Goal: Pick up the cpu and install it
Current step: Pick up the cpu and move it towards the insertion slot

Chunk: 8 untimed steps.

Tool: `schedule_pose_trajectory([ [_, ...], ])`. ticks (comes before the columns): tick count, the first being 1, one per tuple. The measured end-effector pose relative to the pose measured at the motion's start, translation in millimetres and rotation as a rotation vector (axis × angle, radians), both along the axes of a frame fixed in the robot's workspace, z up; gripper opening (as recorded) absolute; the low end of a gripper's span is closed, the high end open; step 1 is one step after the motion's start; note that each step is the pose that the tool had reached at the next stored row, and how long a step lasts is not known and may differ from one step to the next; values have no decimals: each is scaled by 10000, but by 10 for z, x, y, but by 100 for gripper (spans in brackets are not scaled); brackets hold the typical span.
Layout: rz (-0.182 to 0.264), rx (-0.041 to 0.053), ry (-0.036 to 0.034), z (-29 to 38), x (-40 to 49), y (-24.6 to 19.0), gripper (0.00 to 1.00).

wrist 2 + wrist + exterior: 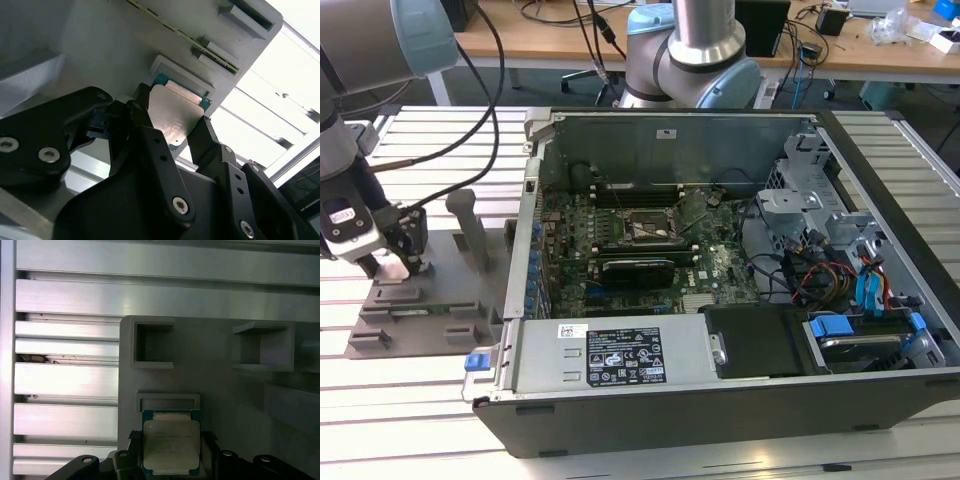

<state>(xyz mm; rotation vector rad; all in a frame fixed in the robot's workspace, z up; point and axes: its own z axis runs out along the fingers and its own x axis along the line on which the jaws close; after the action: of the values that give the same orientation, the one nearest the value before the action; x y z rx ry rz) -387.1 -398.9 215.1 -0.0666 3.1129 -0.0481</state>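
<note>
Gripper (400, 262) over the grey tray (225, 395), its fingers (150, 137) closed on the edges of the cpu (171, 440), whose faint top-plate print is illegible.

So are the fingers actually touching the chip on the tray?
Touching. In the second wrist view the fingers meet the chip on two opposite edges with no gap showing, while it sits on the grey tray.

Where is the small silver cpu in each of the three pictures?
Exterior view: hidden by the gripper over the grey tray, on the exterior view's left.
First wrist view: the cpu sits clasped between the jaws.
Second wrist view: cpu likewise between the jaws.
Shared landmark: the grey tray.
</note>
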Motion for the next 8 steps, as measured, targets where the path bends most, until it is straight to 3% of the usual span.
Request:
schedule_pose_trajectory([
  [8,1,-1,1,74,0,0,55],
])
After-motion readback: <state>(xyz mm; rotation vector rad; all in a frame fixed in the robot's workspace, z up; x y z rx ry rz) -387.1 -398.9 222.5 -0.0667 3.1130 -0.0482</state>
